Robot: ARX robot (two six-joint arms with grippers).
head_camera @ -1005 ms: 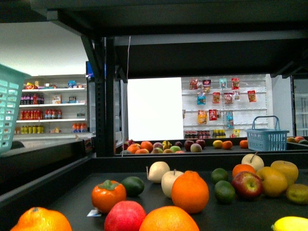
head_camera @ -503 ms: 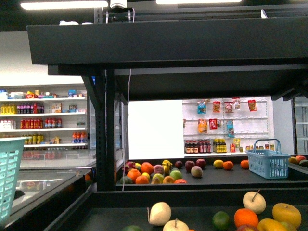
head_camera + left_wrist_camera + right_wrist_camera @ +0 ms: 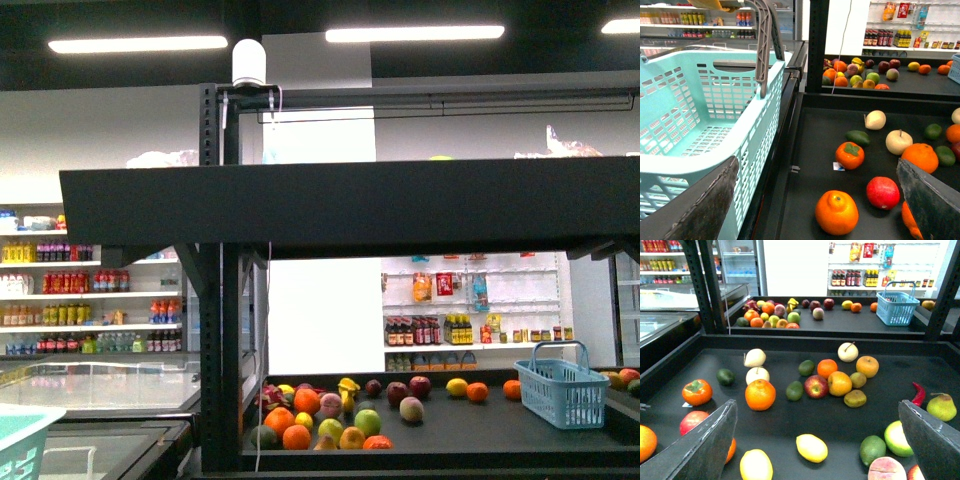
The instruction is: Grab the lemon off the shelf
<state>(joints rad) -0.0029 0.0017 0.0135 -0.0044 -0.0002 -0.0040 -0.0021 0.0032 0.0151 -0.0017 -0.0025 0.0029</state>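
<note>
In the right wrist view a bright yellow oval lemon (image 3: 811,448) lies on the black tray of the shelf (image 3: 920,375), and a second yellow oval one (image 3: 756,466) sits close beside it. My right gripper (image 3: 816,412) hangs open above the tray, with both fruits between and below its wide-spread fingers (image 3: 710,445), touching neither. My left gripper (image 3: 817,165) is also open, over the same tray (image 3: 810,145), above an orange (image 3: 836,212) and a red fruit (image 3: 883,192). No lemon shows there. The front view shows the shelf's upper tier (image 3: 340,205) and no gripper.
A turquoise basket (image 3: 705,100) stands against the tray's side by my left gripper. Near the lemons lie a lime (image 3: 873,449), a peach (image 3: 886,470), oranges, apples and a red chili (image 3: 918,393). A blue basket (image 3: 897,307) sits on the far tray; black uprights (image 3: 705,285) flank it.
The front view has risen from the near tray's fruit to the upper tier and ceiling lights. The near fruit has dropped out of view and the turquoise basket has sunk to the corner.
</note>
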